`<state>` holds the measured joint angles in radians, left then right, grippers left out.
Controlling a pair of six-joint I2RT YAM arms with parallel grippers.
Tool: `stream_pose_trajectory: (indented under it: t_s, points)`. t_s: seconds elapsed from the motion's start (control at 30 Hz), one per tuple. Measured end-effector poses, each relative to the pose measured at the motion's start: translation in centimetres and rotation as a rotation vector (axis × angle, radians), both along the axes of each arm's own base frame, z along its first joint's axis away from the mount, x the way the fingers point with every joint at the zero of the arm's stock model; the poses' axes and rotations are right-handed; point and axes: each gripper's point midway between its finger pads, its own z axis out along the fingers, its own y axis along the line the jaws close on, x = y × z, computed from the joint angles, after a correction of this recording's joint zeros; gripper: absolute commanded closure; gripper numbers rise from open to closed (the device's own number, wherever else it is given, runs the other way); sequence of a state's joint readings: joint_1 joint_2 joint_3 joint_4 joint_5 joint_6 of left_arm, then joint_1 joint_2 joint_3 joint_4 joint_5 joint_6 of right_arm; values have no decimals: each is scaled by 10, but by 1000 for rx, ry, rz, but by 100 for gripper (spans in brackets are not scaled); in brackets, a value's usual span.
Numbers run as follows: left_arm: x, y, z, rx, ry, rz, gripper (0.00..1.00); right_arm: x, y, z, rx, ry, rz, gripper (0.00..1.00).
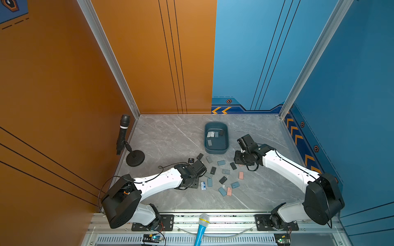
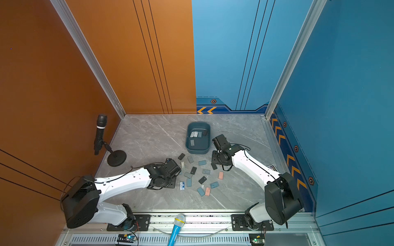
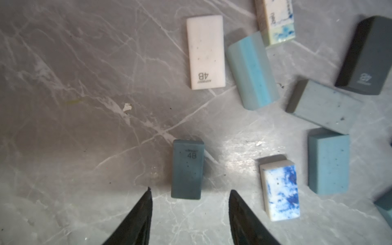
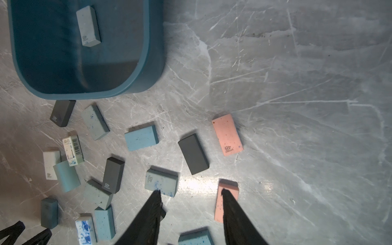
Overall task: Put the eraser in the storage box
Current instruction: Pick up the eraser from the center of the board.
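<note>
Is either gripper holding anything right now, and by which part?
Nothing is held. The left gripper is open, its fingers clear of the dark teal eraser lying on the table; the right gripper is open and empty.

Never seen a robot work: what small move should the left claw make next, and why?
Probably ease the left claw down and forward over the dark teal eraser: it stands open and empty, and that eraser lies flat just ahead, in line with the gap.
</note>
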<state>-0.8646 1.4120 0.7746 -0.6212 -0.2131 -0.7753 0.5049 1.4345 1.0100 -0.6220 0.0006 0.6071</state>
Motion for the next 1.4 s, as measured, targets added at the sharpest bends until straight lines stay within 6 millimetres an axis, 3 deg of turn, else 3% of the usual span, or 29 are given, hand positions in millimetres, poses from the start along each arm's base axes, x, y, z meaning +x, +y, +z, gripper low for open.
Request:
stream_pose_trajectory:
  t_s: [0.63,1.13,1.4]
  points:
    - [7,6,-21,-54,26,53,48,-1,2,-2,32,-2,-22,52]
    - [13,6,-22,-21,21,51,73,0,1,-3,40,-2,-25,52]
    - [14,5,-22,-22,20,50,78,2,2,-2,51,-10,-37,52]
